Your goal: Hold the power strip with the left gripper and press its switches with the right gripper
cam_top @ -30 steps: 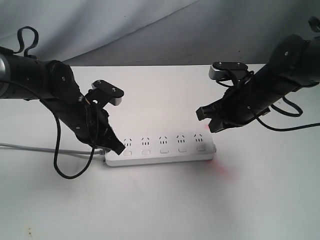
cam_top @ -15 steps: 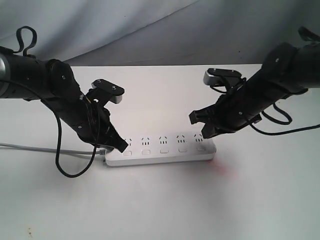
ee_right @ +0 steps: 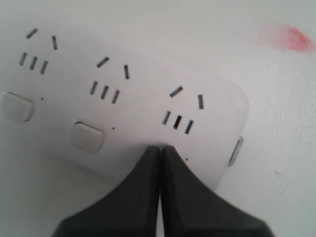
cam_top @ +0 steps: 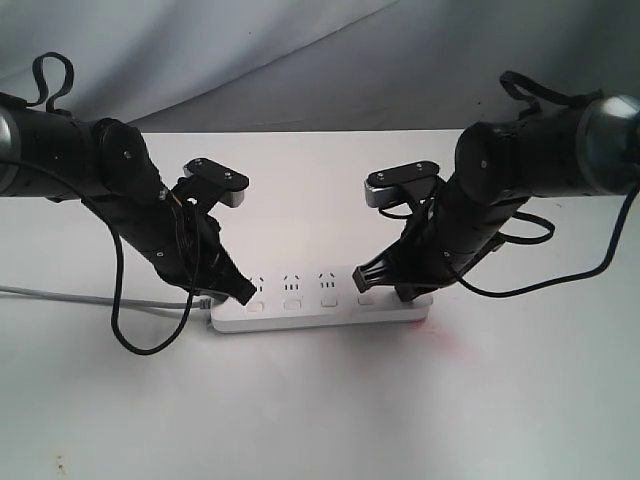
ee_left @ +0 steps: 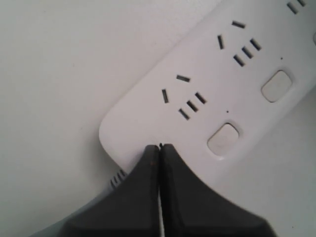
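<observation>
The white table bears the power strip, its grey cord trailing left.

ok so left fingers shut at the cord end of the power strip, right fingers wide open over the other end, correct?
Not quite. The right gripper has its fingers shut too, tips together over the end of the power strip away from the cord; the right wrist view shows it. The left gripper is shut at the cord end, as you said.

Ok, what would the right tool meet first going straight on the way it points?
The power strip, likely its end switch, hidden under the shut tips of the right tool; whether they already touch cannot be told.
</observation>
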You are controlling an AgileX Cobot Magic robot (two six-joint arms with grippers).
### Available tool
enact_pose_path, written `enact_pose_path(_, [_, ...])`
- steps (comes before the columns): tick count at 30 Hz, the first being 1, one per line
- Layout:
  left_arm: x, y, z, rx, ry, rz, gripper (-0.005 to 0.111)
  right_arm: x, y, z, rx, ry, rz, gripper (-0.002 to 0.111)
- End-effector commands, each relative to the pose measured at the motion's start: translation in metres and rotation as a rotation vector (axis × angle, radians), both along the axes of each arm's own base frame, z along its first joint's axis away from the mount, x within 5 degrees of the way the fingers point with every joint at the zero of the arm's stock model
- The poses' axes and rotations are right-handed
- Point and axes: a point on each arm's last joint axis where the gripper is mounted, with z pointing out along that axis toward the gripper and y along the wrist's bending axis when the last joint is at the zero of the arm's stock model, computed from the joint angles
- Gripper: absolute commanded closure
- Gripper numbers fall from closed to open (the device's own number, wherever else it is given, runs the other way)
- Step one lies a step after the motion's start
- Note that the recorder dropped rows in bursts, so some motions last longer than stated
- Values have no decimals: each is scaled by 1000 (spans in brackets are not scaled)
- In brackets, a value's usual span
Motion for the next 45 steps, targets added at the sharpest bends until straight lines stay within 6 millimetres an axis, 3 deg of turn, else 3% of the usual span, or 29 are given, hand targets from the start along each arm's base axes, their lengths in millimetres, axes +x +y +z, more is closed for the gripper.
enact_pose_path(1, [0,-3,1,-11,-2,12,107,1,0,0,-22,-27,7,108])
enact_pose_path(25, [0,-3,1,-11,-2,12,107,-7,5,-3,-37,20,-14,108])
enact_pose_path(38, [0,-3,1,-11,-2,12,107,-9,3,-40,-116,111,-7,108])
enact_pose_path(45, [0,-3,1,-11,-2,12,107,-7,4,-26,-92,74,-7,108])
